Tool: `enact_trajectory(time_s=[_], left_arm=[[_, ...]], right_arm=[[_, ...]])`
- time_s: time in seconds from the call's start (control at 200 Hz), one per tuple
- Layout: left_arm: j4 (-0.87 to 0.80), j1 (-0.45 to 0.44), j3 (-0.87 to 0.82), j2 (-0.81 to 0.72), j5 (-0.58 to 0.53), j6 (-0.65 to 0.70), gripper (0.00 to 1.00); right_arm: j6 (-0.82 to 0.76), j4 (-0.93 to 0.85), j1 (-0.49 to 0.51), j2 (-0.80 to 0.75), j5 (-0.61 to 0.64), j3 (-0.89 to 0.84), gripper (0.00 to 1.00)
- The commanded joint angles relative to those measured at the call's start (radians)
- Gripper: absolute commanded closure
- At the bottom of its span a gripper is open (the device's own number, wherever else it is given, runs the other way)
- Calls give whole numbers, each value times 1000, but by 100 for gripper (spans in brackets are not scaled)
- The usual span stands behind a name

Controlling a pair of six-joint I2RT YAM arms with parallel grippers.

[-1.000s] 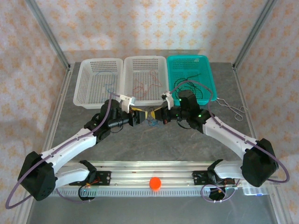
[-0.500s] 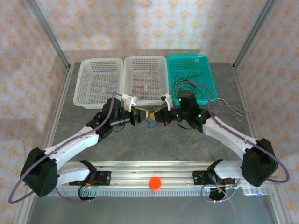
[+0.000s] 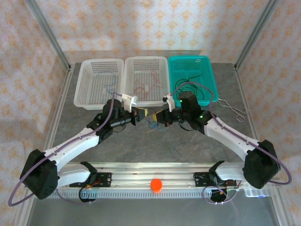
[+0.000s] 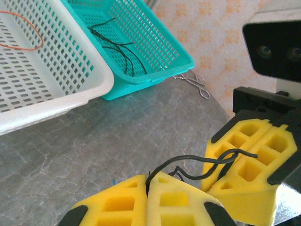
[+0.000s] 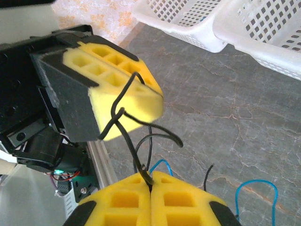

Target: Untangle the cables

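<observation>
Gripping from both sides: the left gripper (image 4: pixel 148 190) is pressing its yellow pads fully together, pinching a black cable (image 4: pixel 202 160) in the seam. The right gripper (image 5: pixel 150 188) is clamping just as tightly on the same black cable, with no gap showing between its pads. The two grippers are facing each other tip to tip above the middle of the table (image 3: pixel 155 141), just nearside of the middle white basket (image 3: pixel 146 77). The cable is arching loosely between them. A blue cable (image 5: pixel 256 181) is lying looped on the table beneath the right gripper. Other black strands (image 4: pixel 124 52) are lying in the teal basket (image 3: pixel 205 89) toward the far right corner. A red cable (image 4: pixel 41 38) is curling inside the middle white basket. Forceps (image 3: pixel 235 109) are resting by the right edge.
</observation>
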Motion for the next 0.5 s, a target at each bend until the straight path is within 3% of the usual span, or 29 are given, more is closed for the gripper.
enact_trajectory(time_s=[0.0, 0.15, 0.285, 0.496], left_arm=[[-7, 6, 34, -39, -53, 1, 100], [-27, 6, 51, -62, -52, -2, 100], [-58, 5, 66, -79, -43, 5, 100], [-93, 5, 73, -105, -32, 10, 100]], right_arm=[[-27, -21, -3, -24, 29, 19, 100], [-30, -30, -2, -26, 60, 17, 78], [-23, -28, -2, -21, 97, 20, 70], [-4, 37, -3, -67, 166, -7, 47]])
